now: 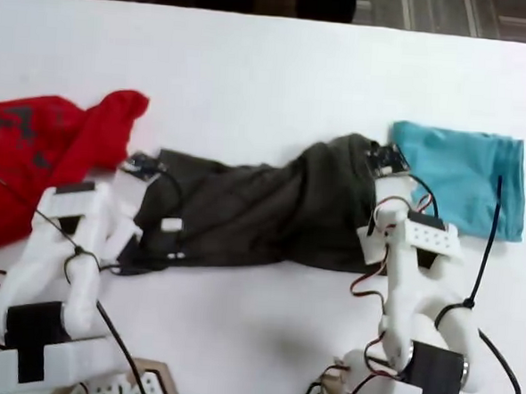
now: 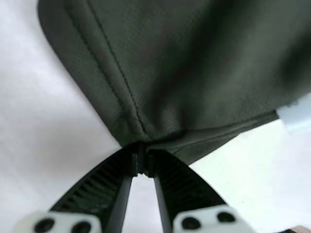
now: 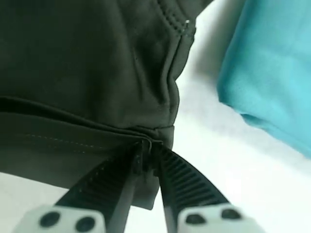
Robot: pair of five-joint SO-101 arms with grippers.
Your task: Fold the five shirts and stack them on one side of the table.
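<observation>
Both claws are clamped on cloth. Nearest me, left gripper (image 2: 141, 162) has its jaws closed on a seamed corner of the dark shirt (image 1: 262, 210), at that shirt's left end. right gripper (image 3: 149, 151) is likewise pinched down on a folded hem at the right end. The shirt lies rumpled mid-table, spanning between the two arms. Past the right claw, teal shirt (image 1: 465, 178) lies folded flat just beside it, a strip of white table (image 1: 253, 71) between. red shirt (image 1: 42, 161) sits crumpled at far left, by the left arm.
</observation>
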